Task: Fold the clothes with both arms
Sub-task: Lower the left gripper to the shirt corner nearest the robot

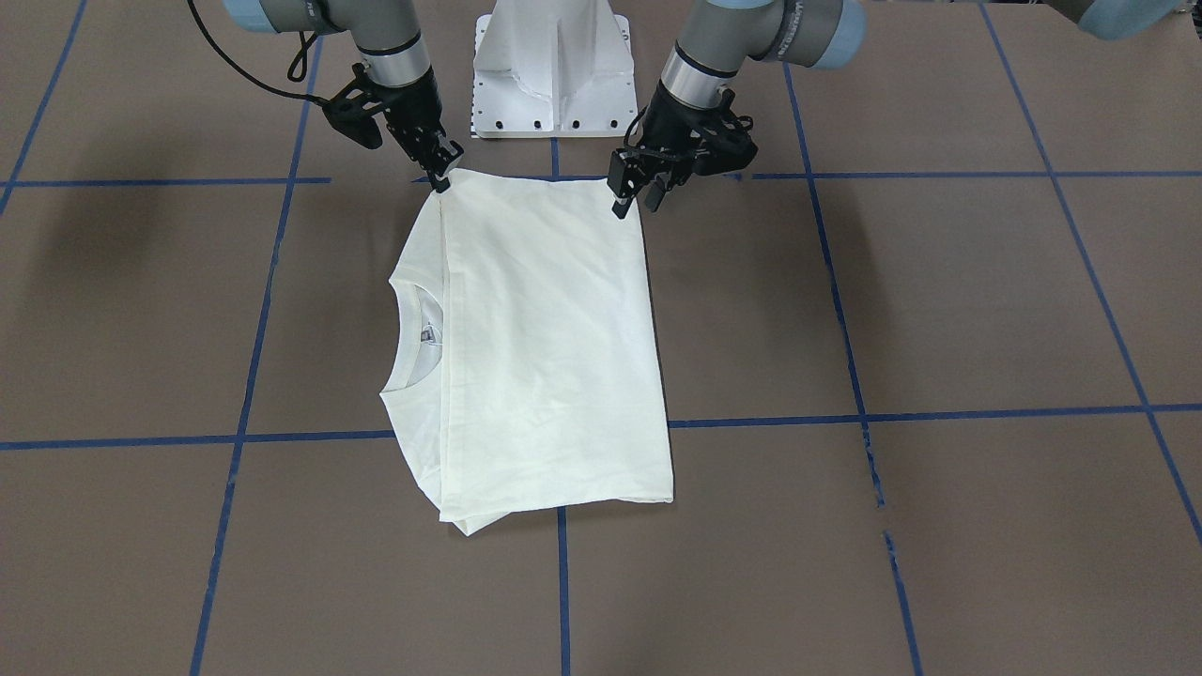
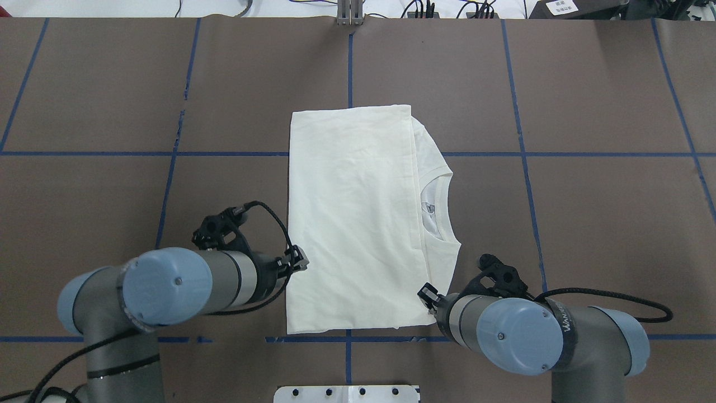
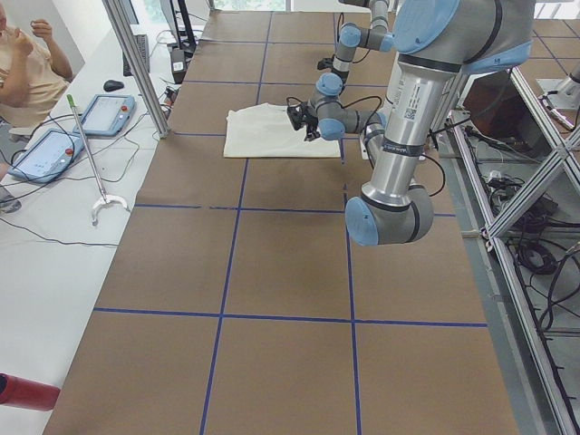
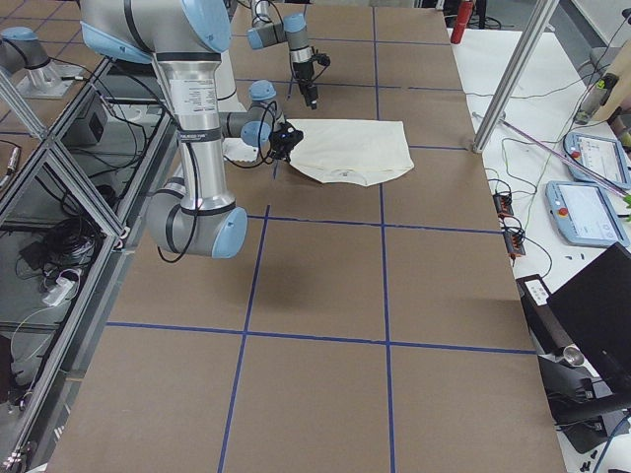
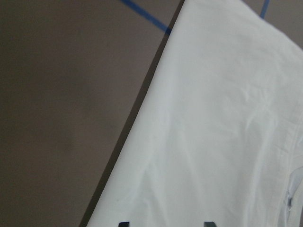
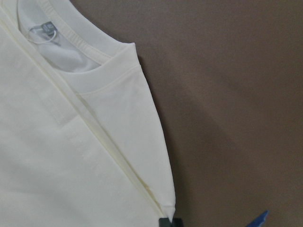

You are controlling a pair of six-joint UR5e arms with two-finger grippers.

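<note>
The cream-white shirt (image 1: 545, 347) lies folded into a long rectangle on the brown table, plain side up. Its collar (image 1: 413, 329) shows on the robot's right side. My left gripper (image 1: 637, 199) hovers open just over the near-left corner of the shirt (image 2: 352, 224); the left wrist view shows its two fingertips apart above the fabric (image 5: 213, 132). My right gripper (image 1: 440, 178) stands at the near-right corner, fingers together on the shirt's edge. In the right wrist view the gripper (image 6: 170, 222) pinches the pointed corner of the shirt (image 6: 71, 156).
The white pedestal (image 1: 552, 75) stands just behind the shirt, between the two arms. Blue tape lines (image 1: 845, 329) cross the brown table. At the table's left end a person (image 3: 27, 54) sits beside tablets (image 3: 45, 154) on a white bench.
</note>
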